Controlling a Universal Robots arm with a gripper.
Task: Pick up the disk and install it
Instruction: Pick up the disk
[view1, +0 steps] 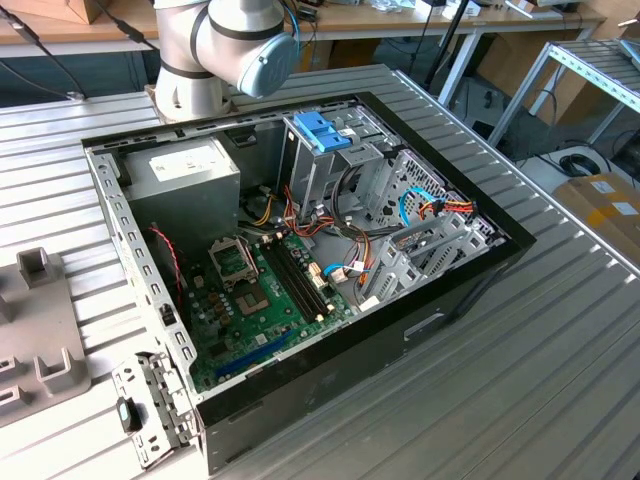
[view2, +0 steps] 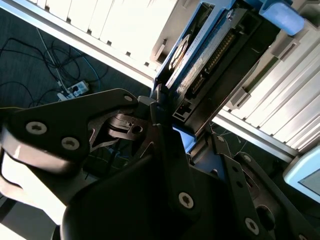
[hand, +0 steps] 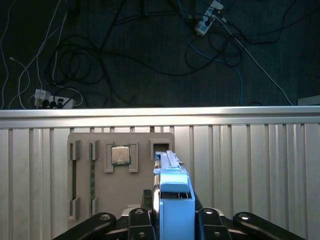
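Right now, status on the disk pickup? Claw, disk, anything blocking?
Claw shut on disk. Disk on edge over grey tray, not in case yet. No obstruction seen near claw.

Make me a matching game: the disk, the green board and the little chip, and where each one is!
1 dark-grey disk in light-blue plastic rail
2 flat green motherboard
3 square silver chip

A in the grey plastic tray
B inside the black metal computer case
C gripped by the black tool

Pairs: 1-C, 2-B, 3-A.
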